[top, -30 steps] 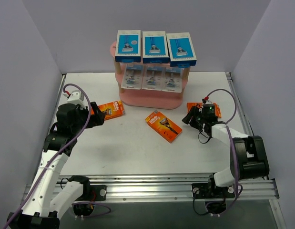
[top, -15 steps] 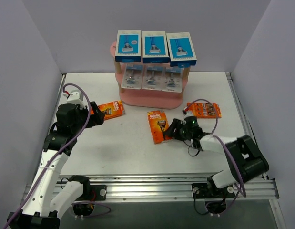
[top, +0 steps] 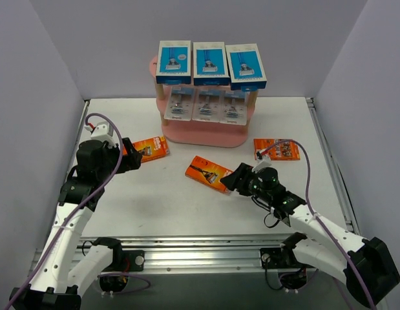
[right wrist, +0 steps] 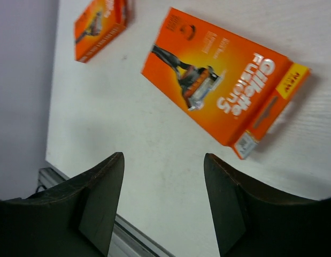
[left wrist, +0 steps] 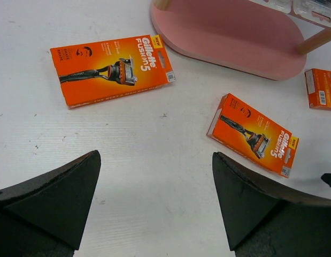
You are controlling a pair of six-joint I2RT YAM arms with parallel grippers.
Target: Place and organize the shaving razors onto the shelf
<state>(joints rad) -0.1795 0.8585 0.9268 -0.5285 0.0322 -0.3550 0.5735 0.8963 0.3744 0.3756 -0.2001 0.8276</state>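
Roughly two-thirds done. Shelf (top: 187, 137) at 12 o'clock of table (top: 161, 200): three blue boxes (top: 210, 63) across top tier, three clear packs (top: 206, 104) on middle tier, bottom tier (top: 219, 134) bare.

Left to place: three orange cards (left wrist: 253, 134), all flat on table. Left card (top: 147, 148) at 10 o'clock, middle card (top: 209, 173) near centre, right card (top: 277, 149) at 2 o'clock.

Left gripper (left wrist: 154, 160) spread wide, holding nothing, hovering near left card. Right gripper (right wrist: 164, 160) parted, nothing between fingers, just beside middle card at its 4 o'clock; not touching it.

Plenty of bare table around middle card. Side walls (top: 38, 97) close at 9 and 3 o'clock. Likely tight spot: low gap under middle tier when sliding cards in.
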